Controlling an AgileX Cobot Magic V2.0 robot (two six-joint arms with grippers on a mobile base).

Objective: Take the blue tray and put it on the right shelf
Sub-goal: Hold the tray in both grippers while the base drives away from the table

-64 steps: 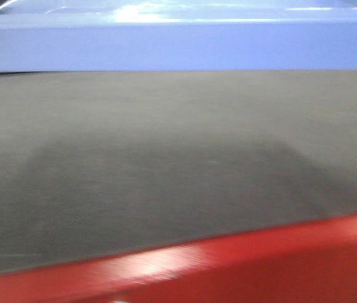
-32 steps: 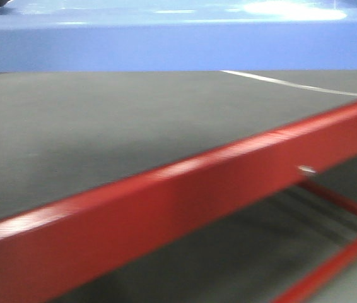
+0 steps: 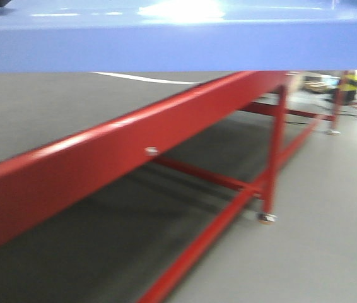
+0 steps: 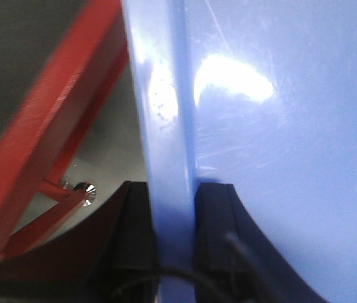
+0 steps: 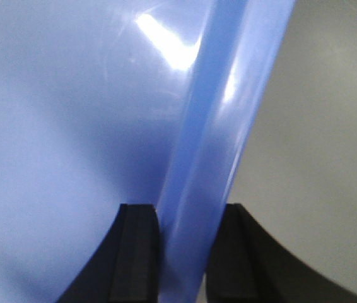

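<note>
The blue tray [image 3: 178, 44] hangs in the air, and its glossy long wall fills the top of the front view. My left gripper [image 4: 173, 208] is shut on the tray's rim [image 4: 166, 126], one black finger on each side of the lip. At the opposite side my right gripper [image 5: 188, 227] is shut on the rim [image 5: 229, 126] too, with the tray's inside [image 5: 71, 126] to its left. The right shelf is out of view.
Below the tray, the red-framed table [image 3: 134, 132] runs diagonally, its dark mat top [image 3: 33, 107] at the left. A red leg [image 3: 274, 158] stands on a metal foot [image 3: 267, 218]. Grey floor [image 3: 330, 208] spreads to the right. A yellow-and-black object stands far off.
The front view has swung right: the table's mat top slid off to the left, and its red edge, legs and the floor came into sight. The tray stays in the same place in view.
</note>
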